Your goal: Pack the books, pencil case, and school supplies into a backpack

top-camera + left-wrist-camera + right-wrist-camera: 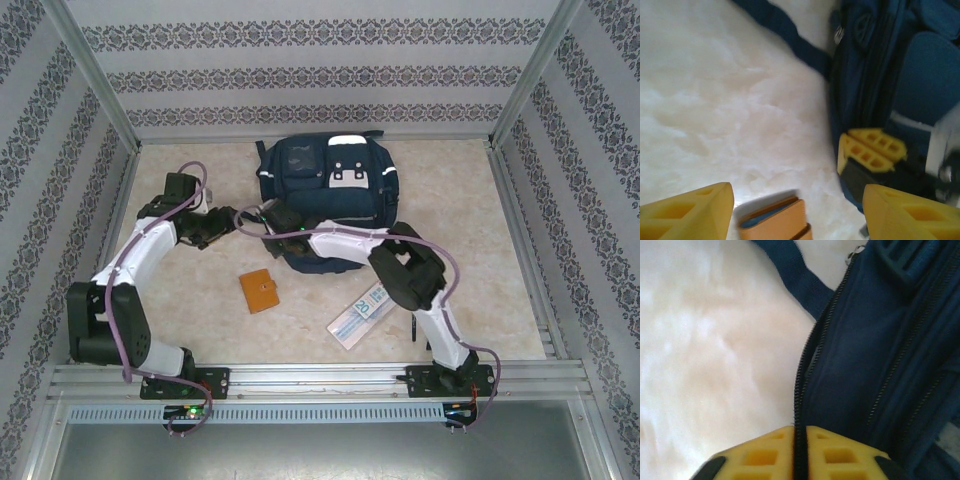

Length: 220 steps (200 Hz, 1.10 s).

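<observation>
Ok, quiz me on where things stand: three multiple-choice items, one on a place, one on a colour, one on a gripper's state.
1. Where is the pencil case?
A) flat on the table, nearer the arm bases than the backpack
B) inside the backpack
C) propped against the wall
2. What colour is the notebook?
A) green
B) orange-brown
C) white
3. How is the right gripper?
A) wide open above the table
B) shut on the backpack's zip edge
C) holding a pen
Answers: 1 A, it lies on bare table. 2 B, plain from above. 3 B, its fingers press together over the zip edge.
</observation>
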Each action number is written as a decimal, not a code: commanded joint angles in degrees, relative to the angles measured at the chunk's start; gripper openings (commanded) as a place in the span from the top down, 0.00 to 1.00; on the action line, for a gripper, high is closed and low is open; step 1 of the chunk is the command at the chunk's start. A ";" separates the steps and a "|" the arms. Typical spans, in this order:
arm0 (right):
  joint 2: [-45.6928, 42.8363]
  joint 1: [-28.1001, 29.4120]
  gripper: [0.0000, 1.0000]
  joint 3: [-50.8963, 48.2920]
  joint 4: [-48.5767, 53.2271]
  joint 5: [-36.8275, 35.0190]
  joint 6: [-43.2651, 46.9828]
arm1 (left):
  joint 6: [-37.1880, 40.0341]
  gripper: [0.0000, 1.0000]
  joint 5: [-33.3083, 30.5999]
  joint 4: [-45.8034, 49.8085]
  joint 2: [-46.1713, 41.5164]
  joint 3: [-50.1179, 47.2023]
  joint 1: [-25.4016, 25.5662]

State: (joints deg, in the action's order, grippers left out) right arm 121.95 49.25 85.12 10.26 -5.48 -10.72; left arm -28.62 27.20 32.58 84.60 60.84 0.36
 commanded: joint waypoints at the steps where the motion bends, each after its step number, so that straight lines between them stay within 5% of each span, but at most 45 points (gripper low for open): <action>1: -8.41 -1.30 1.00 -9.94 0.95 2.40 2.08 | 1.29 0.31 6.49 -4.90 5.80 4.46 2.09; 54: -23.04 -6.87 1.00 -26.09 -6.63 16.35 5.16 | -1.48 0.31 6.66 -7.26 21.19 14.82 9.25; 111: -30.62 -10.41 1.00 -32.01 -5.34 14.53 9.37 | 0.36 0.31 -2.39 -6.70 29.88 20.60 13.51; 131: -31.42 -11.20 1.00 -33.51 -4.91 13.34 9.83 | -1.02 0.41 -5.39 -5.62 33.63 23.08 15.34; 151: -31.76 -11.90 1.00 -34.19 -5.23 13.12 9.23 | 1.13 0.73 -10.85 -1.61 35.51 25.43 17.00; 166: -31.78 -12.35 1.00 -34.23 -5.14 11.66 9.41 | 1.89 0.86 -12.65 -0.18 33.73 23.71 17.48; 191: -31.08 -14.55 1.00 -33.75 -4.94 11.37 9.79 | 3.92 1.00 -17.98 0.31 25.36 15.56 17.54; 220: -30.77 -15.72 1.00 -32.86 -5.04 11.18 11.48 | 5.59 1.00 -19.86 1.44 14.81 5.43 17.33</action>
State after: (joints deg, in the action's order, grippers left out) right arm 91.94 35.64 51.46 6.15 9.13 -1.43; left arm -26.30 14.83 26.02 106.85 73.08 18.44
